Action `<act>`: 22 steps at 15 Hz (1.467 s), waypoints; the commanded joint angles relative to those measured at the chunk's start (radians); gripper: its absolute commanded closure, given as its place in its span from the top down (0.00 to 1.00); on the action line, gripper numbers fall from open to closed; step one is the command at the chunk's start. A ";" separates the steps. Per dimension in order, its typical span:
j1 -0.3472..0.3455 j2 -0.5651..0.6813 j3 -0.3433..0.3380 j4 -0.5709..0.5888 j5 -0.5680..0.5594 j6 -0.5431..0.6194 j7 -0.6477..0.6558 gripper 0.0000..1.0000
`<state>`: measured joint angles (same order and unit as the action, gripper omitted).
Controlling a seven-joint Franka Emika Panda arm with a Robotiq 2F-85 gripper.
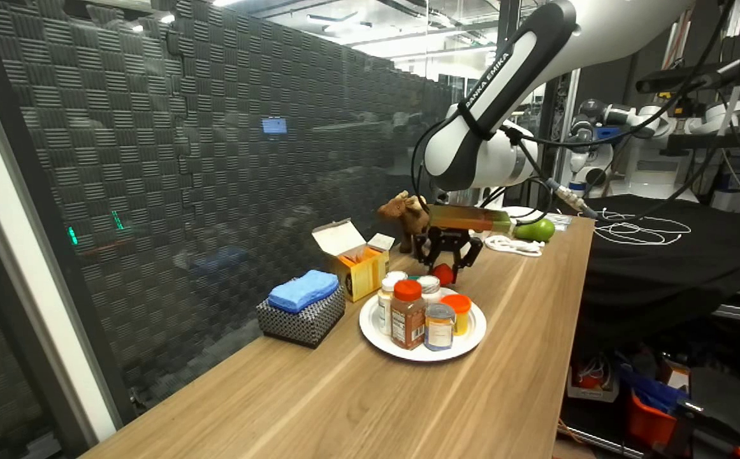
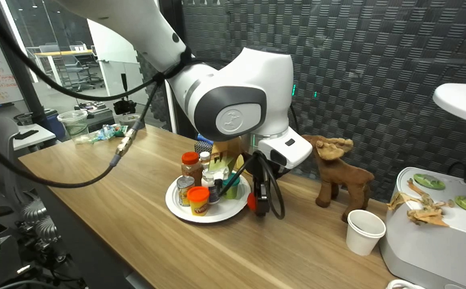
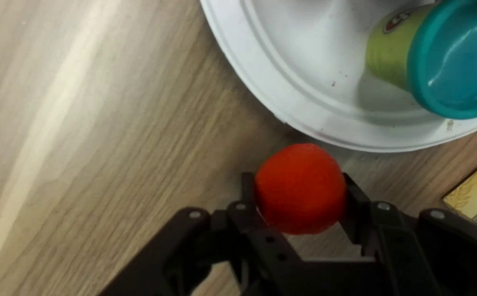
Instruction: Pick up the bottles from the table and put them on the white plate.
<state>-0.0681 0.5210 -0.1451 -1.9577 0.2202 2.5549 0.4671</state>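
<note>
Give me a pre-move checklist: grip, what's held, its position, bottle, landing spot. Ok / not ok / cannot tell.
1. Grip: ok. The gripper grasps a red rounded object from both sides.
2. Held thing is a bottle: not ok. The wrist view shows a plain rounded shape, apparently no bottle.
3. Held thing over the white plate: not ok. It appears just outside the rim.
4. Held thing clear of the table: cannot tell.
5. Red-capped bottle upright on the plate: ok.
6. Landing spot: ok. Bare plate shows beside the teal-lidded tub.

Table (image 3: 139, 123) wood w/ grain; white plate (image 3: 312, 61) smooth, matt; teal lid (image 3: 460, 61) shiny plast.
</note>
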 commanded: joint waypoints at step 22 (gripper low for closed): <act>0.060 -0.289 0.057 -0.311 0.016 0.087 0.039 0.25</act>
<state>-0.0166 0.2809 -0.0777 -2.2263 0.2313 2.6036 0.4941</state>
